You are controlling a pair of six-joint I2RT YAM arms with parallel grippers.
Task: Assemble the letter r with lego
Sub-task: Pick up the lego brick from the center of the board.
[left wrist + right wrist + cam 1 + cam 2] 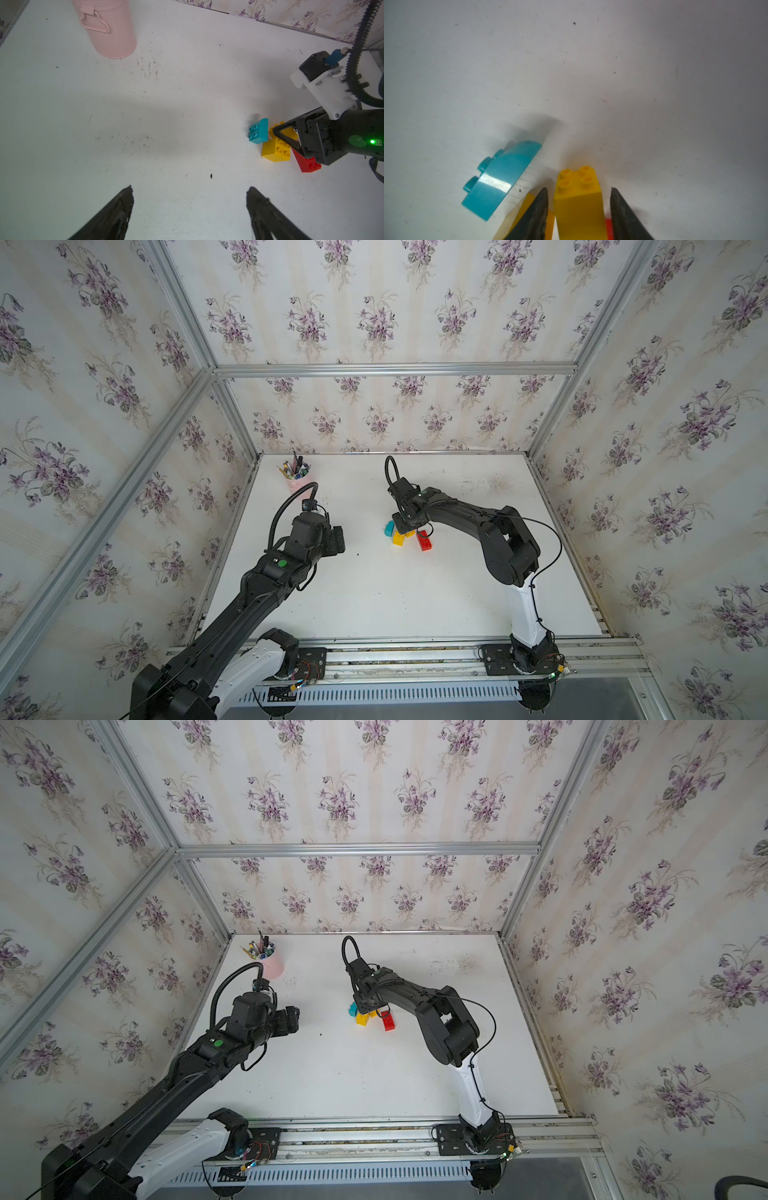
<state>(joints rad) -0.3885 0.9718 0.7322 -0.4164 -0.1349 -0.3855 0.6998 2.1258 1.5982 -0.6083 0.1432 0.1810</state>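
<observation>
The left pincer (190,188) hangs spread wide above the worktop (166,124). The right pincer (579,189) straddles one yellow brick (579,203), jaws slightly clear of it. The second yellow brick (275,149), teal brick (500,180) and red brick (309,165) lie just beside. The pink cup (110,29) stands well apart.

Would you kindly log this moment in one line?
left gripper: open, empty | right gripper: open around yellow brick | teal brick: lying apart

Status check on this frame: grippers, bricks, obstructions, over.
Left gripper open, empty. Right gripper open, jaws straddling yellow brick, not yet clamped. Loose alongside: teal brick, red brick, second yellow; last two crowd the jaws.
</observation>
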